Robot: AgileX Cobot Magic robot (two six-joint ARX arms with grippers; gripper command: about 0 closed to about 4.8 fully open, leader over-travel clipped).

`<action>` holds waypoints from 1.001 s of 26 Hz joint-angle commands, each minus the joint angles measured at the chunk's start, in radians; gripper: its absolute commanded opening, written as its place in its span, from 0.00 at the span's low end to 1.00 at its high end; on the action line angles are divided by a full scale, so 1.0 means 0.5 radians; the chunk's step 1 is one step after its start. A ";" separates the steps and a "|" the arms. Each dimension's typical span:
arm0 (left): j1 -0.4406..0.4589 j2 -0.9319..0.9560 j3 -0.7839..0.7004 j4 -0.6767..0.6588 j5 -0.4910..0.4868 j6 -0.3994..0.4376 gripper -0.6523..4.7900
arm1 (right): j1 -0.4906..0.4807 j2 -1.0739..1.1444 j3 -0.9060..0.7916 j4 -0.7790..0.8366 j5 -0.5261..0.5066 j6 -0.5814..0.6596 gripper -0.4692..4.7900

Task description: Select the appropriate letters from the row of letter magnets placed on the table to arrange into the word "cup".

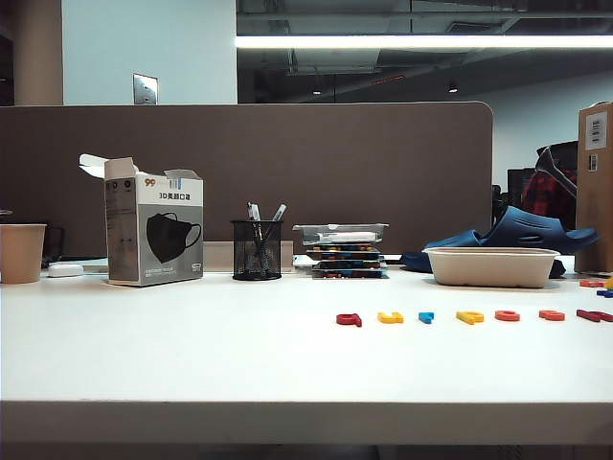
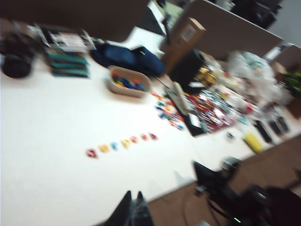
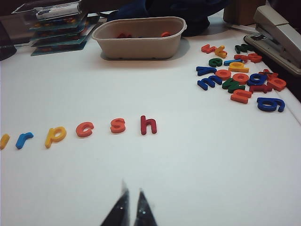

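A row of letter magnets lies on the white table (image 1: 192, 355). It runs dark red (image 1: 349, 319), yellow (image 1: 390, 317), blue (image 1: 426, 316), yellow (image 1: 469, 316), orange-red "c" (image 1: 507, 315), orange-red (image 1: 551, 314), dark red (image 1: 594, 315). The right wrist view shows the yellow "p" (image 3: 55, 135), the "c" (image 3: 85, 129), an "s" (image 3: 118, 125) and an "h" (image 3: 148, 125). My right gripper (image 3: 131, 193) is shut and empty, short of the row. The blurred left wrist view has my left gripper (image 2: 133, 194) with tips together, high over the table's front edge, far from the row (image 2: 121, 144). Neither gripper shows in the exterior view.
A beige tub (image 1: 491, 265) stands behind the row, with a heap of loose letters (image 3: 240, 77) and a stapler (image 3: 277, 33) beside it. A mask box (image 1: 153, 235), pen holder (image 1: 257, 249), stacked trays (image 1: 343, 251) and paper cup (image 1: 21, 252) line the back.
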 commanded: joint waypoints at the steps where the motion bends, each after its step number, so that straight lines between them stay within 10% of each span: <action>1: -0.181 0.089 0.095 0.006 0.017 -0.101 0.11 | -0.002 -0.019 0.001 0.031 0.005 -0.006 0.13; 21: -1.064 0.733 0.105 0.373 -0.623 -0.645 0.11 | -0.002 -0.019 0.001 0.031 0.056 -0.006 0.13; 26: -1.305 0.953 0.104 0.385 -1.051 -0.719 0.11 | -0.002 -0.019 0.001 0.031 0.056 -0.006 0.13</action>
